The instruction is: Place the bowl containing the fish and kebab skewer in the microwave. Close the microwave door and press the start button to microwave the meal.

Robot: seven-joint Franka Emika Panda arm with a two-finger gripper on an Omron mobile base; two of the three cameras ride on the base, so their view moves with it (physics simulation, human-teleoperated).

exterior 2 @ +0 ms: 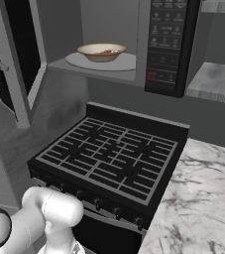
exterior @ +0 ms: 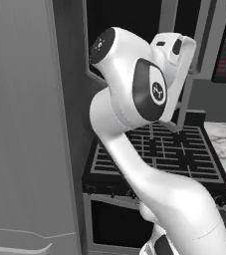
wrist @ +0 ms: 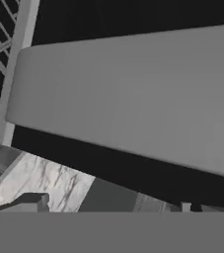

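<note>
Right base view: bowl on turntable inside microwave.

Left base view: from behind the arm, close, looking forward and down at the stove. Right base view: from the right, wider, facing the stove, microwave and counter. Hand view: very near the door handle.

The bowl is cream with a tan-yellow rim and reddish-brown inside, on a pale grey turntable. The microwave's button panel is black; the stove black; the counter white-and-grey marbled.
</note>
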